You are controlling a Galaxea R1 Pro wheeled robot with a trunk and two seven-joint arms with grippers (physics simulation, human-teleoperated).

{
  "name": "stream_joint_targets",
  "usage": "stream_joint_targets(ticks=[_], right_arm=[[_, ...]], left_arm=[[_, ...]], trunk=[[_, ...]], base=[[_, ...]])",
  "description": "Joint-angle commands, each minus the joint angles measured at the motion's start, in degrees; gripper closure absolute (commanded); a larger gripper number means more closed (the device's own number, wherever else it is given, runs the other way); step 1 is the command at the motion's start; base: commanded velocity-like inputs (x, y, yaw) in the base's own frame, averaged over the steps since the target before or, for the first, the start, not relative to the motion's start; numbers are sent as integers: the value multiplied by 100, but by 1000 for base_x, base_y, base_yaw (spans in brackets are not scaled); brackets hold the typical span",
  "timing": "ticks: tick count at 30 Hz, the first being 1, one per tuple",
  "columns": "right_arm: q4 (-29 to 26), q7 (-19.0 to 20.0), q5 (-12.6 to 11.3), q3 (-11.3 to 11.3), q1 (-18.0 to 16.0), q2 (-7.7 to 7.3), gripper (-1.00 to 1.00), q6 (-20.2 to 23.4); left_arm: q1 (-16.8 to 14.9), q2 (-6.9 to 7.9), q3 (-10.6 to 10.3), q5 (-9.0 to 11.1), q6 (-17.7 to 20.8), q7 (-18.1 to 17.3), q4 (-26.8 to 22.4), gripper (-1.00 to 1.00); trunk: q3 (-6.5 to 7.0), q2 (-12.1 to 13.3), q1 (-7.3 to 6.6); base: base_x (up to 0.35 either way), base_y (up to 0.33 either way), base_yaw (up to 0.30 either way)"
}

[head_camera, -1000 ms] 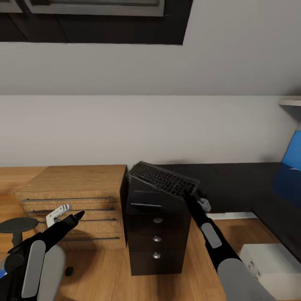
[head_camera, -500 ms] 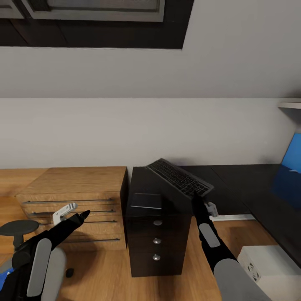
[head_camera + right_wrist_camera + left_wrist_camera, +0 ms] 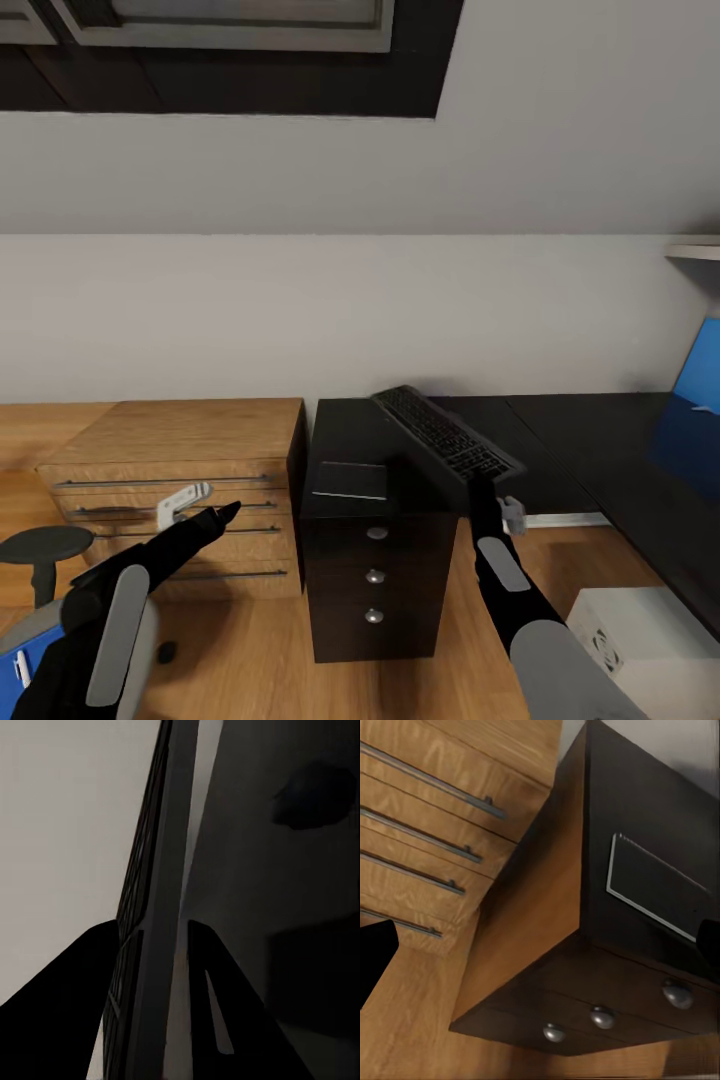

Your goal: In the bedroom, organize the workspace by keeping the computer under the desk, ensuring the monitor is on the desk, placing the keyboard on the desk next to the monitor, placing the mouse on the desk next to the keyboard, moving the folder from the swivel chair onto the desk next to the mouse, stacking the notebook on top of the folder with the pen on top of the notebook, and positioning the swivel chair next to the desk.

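My right gripper (image 3: 484,480) is shut on the near end of the black keyboard (image 3: 445,433). It holds the keyboard tilted in the air, above the right edge of a black drawer cabinet (image 3: 375,560) and the left end of the black desk (image 3: 590,440). In the right wrist view the keyboard (image 3: 161,870) runs edge-on between the two fingers (image 3: 75,982). The monitor's blue screen (image 3: 700,395) shows at the far right on the desk. A white computer case (image 3: 630,625) sits on the floor below it. My left gripper (image 3: 215,515) is open and empty in front of a wooden drawer unit (image 3: 180,470).
A dark flat rectangle with a pale edge (image 3: 350,480) lies on top of the black cabinet, also seen in the left wrist view (image 3: 660,896). A swivel chair's armrest (image 3: 45,545) and something blue (image 3: 12,665) are at the lower left. A wall stands close behind.
The right gripper carried the keyboard to the right, off the cabinet top toward the desk, and turned it. The left arm reached forward and right.
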Motion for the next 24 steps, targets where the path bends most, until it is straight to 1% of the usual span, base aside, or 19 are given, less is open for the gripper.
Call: stream_joint_targets(ticks=[1, 4, 5, 6, 8, 10, 11, 14, 18, 20, 24], right_arm=[[27, 44, -52, -15, -5, 0, 100, -147], [64, -6, -57, -32, -5, -15, 100, -640], [69, -36, -58, -33, -5, -16, 100, -722], [76, -125, -60, -34, -5, -18, 100, -878], [82, -314, -61, -38, -5, -20, 100, -1083], [86, -602, -63, -40, -5, -21, 100, -1277], [88, -855, -68, -46, -5, -28, 100, -1418], [89, -958, -70, -118, -5, -30, 100, -1478], [89, -986, -74, -420, -5, -31, 100, -1496], [94, -994, -76, -530, -5, -29, 100, -1497], [97, -1000, -79, -602, -5, -23, 100, -1499]], left_arm=[[-5, -6, -18, 46, 31, 23, -3, -100], [-5, -6, -59, 45, 30, 22, -1, -100], [-5, -7, -63, 45, 30, 22, -1, -100], [-5, -6, -68, 44, 29, 22, -1, -100], [-5, -7, -73, 44, 29, 22, -1, -100], [-5, -8, -78, 44, 29, 22, 0, -100], [-5, -9, -84, 44, 29, 22, 0, -100], [-5, -9, -86, 44, 30, 22, 0, -100], [-5, -9, -87, 44, 32, 22, 0, -100], [-5, -6, -87, 44, 35, 21, 0, -100], [-5, -1, -81, 44, 38, 15, 0, -100]], trunk=[[-6, -4, 0], [-6, -4, 0], [-6, -4, 0], [-6, -4, 0], [-6, -4, 0], [-6, -4, 0], [-6, -4, 0], [-6, -4, 0], [-6, -4, 0], [-6, -4, 0], [-6, -4, 0]], base=[[0, -35, 0], [0, -181, 0], [0, -253, 0], [0, -278, 0], [0, -296, 0], [0, -309, 0], [0, -317, 0], [0, -319, 0], [0, -279, 0], [0, -105, 0], [0, -30, 0]])
